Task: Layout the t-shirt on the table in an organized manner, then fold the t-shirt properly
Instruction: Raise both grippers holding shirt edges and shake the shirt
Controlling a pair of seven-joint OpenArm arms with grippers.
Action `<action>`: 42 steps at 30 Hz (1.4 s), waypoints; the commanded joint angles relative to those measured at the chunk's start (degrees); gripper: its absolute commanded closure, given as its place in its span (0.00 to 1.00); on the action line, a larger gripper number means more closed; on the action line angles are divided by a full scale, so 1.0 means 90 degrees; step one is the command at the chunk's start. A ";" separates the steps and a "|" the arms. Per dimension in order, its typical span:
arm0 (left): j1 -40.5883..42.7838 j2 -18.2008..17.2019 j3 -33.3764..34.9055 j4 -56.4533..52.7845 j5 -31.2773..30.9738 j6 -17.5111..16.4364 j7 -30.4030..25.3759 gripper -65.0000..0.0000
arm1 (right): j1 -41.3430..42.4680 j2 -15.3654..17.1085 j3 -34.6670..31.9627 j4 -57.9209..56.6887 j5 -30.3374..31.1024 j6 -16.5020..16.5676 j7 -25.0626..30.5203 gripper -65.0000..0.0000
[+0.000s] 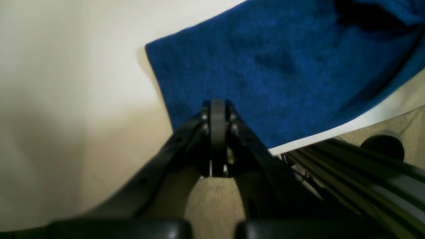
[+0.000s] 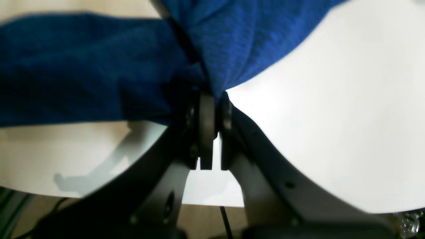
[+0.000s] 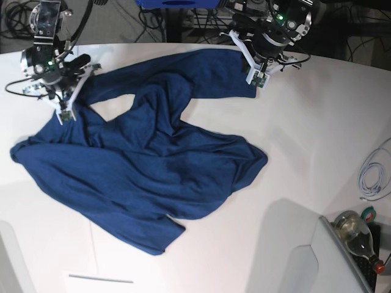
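A smooth white table (image 3: 311,152) fills most of the base view, with brown floor showing past its edge in the wrist views. Taking left, right, near and far as the base view lays them out, the t-shirt (image 3: 140,174) sprawls from the far left to the middle, its broad, rumpled body lying nearer than both pincers. Its long axis seems to slant from far left to near right, though the bunching makes that uncertain. A narrower strip runs along the far side, between the two arms, and ends beneath the left gripper (image 3: 258,79), whose tips are closed with no cloth visible between them; whether they press on the strip I can't tell. The right gripper (image 2: 215,99), over at the far left, is clenched on a gathered pinch of fabric and is the nearer arm to the bulk of the shirt. The layout looks unfinished, so the coming move probably calls for drawing that pinch outward to open the body; pulling hard could bunch it further. Beyond the table's near-right corner lies a clear bottle (image 3: 354,236), its contents too unclear to name.
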 commanded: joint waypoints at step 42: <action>-0.0325 0.0004 0.0070 0.1154 -0.0033 0.0001 0.2060 1.00 | -0.0039 0.0027 0.0012 0.0331 0.0008 -0.0020 -0.0216 0.99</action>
